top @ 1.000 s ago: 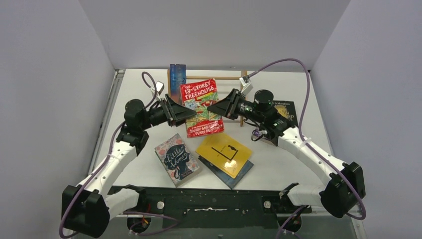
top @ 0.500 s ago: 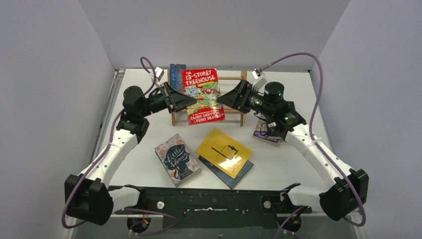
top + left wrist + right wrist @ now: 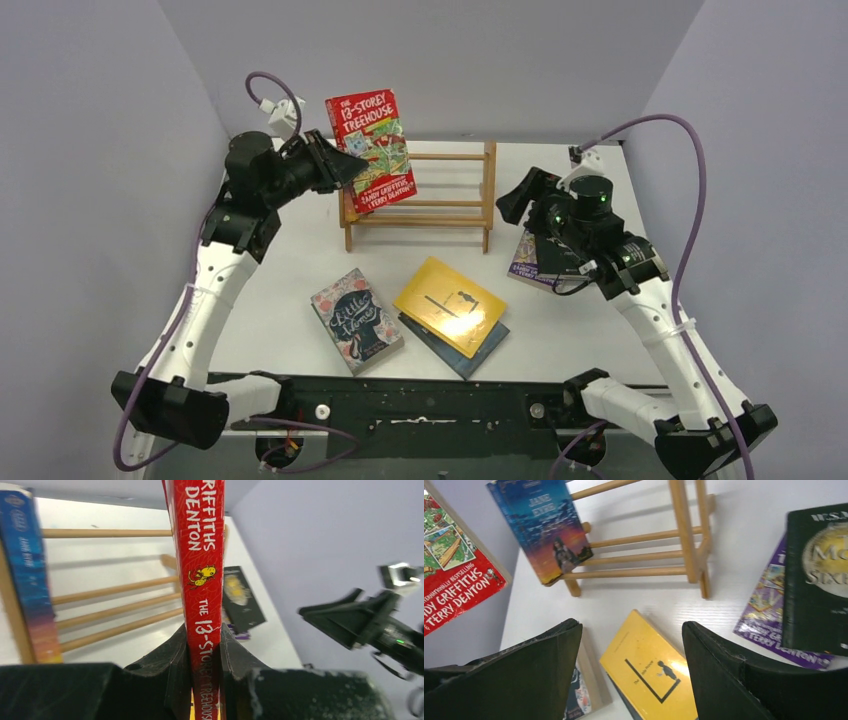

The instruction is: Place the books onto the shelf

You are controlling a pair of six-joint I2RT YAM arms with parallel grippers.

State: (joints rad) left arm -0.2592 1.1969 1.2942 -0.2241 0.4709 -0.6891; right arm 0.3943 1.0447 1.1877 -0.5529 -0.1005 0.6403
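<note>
My left gripper point(image 3: 342, 168) point(image 3: 204, 635) is shut on the spine of the red-green cartoon book point(image 3: 370, 150) point(image 3: 200, 555). It holds the book upright in the air above the left end of the wooden shelf point(image 3: 420, 195) point(image 3: 686, 535). A blue book point(image 3: 27, 575) point(image 3: 541, 527) stands at that left end. My right gripper point(image 3: 512, 203) point(image 3: 631, 627) is open and empty, to the right of the shelf. On the table lie a yellow book point(image 3: 450, 305) point(image 3: 649, 670) over a dark blue one point(image 3: 485, 350), and a dark book with white script point(image 3: 355, 320).
A purple cartoon book point(image 3: 525, 262) point(image 3: 764, 607) lies right of the shelf with a black book point(image 3: 819, 575) partly over it, under my right arm. Grey walls close in the table on the left, back and right.
My left gripper has closed on the red book and lifted it up and back to the left. My right gripper let go, opened and drew back to the right.
</note>
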